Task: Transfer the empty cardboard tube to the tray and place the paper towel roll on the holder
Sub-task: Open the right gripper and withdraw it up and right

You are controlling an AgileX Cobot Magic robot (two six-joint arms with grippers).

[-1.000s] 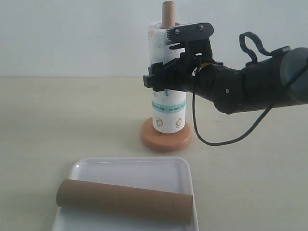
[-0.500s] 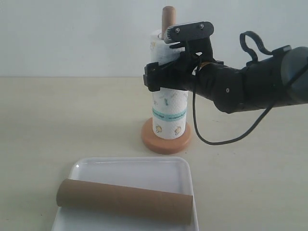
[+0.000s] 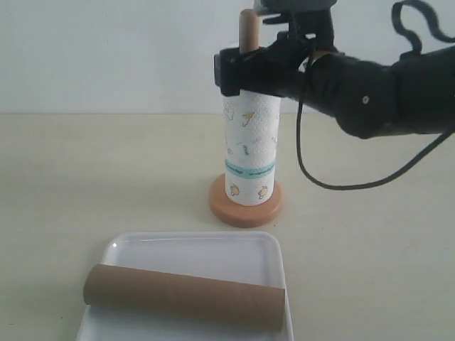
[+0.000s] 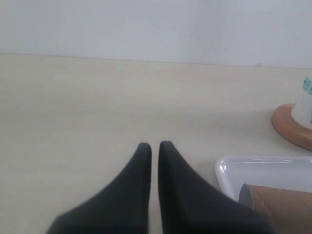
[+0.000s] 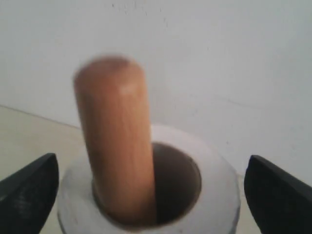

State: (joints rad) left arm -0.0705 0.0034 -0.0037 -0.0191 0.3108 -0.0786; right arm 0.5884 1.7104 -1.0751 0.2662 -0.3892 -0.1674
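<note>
Broadly, the pale counter (image 3: pixel 85 177) carries every item shown. Right tool (image 3: pixel 245 67): raised level with the top of the paper towel roll (image 3: pixel 250 153), its fingers spread wide to either side of the roll and holding nothing; in the right wrist view the two dark fingertips (image 5: pixel 27 187) stand close on either side of the roll's white rim (image 5: pixel 214 170). Tray (image 3: pixel 142 250): white, glossy, lying on the near part of the counter, well apart from the right tool. Paper towel roll: upright, threaded over the holder (image 3: pixel 245 207), its lower end on or just above the round base; the exact contact cannot be told. Cardboard tube (image 3: pixel 185 296): lying on its side across the tray, one end over the tray's left rim. Holder rod (image 5: pixel 117 146): rising through the roll's hollow core, leaning toward one side of the opening, its rounded top above the roll. Left tool (image 4: pixel 154 146): low over the bare counter, fingers nearly together with a thin gap, empty, beside the tray corner (image 4: pixel 224 168) and the tube's open end (image 4: pixel 246 196).
</note>
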